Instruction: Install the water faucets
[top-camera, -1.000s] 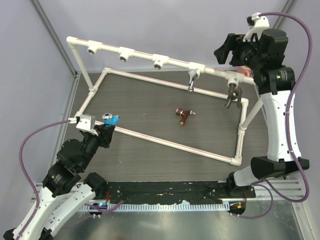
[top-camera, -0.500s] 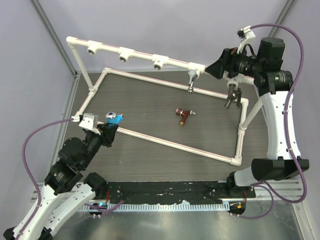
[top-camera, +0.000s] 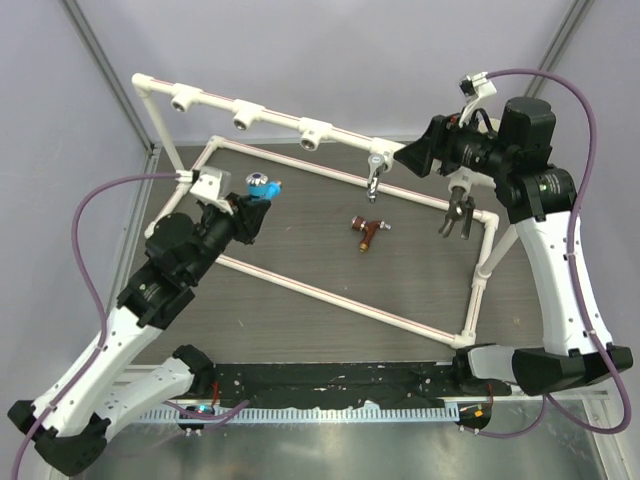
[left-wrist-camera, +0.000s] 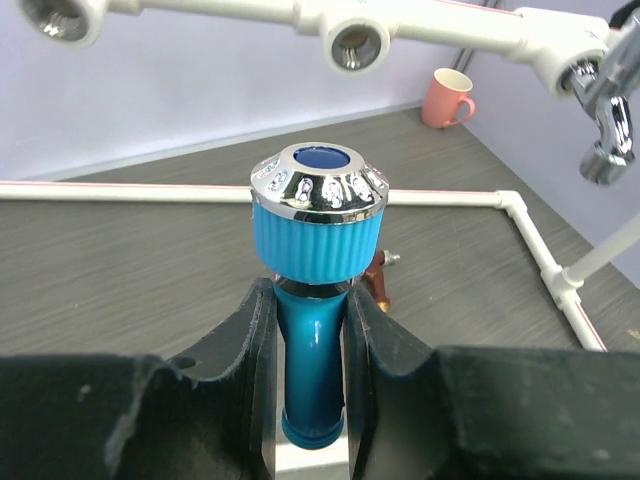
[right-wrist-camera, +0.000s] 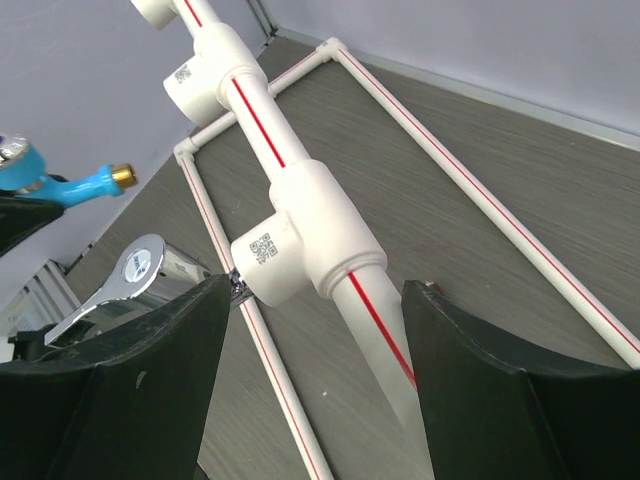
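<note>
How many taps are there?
4: the blue tap in the left tool, the silver tap and the dark grey tap hanging from the white pipe, the copper tap lying on the table.

Under my arms the dark wood-grain table (top-camera: 300, 230) carries the white pipe frame (top-camera: 340, 298). The copper faucet (top-camera: 367, 232) lies inside it, and a pink mug (left-wrist-camera: 447, 97) stands far right.

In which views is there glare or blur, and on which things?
Left wrist view: the blue faucet is sharp, glints on its chrome cap; the silver faucet at the right edge is soft. Right wrist view: its lever shines. Top external view: even light.
</note>
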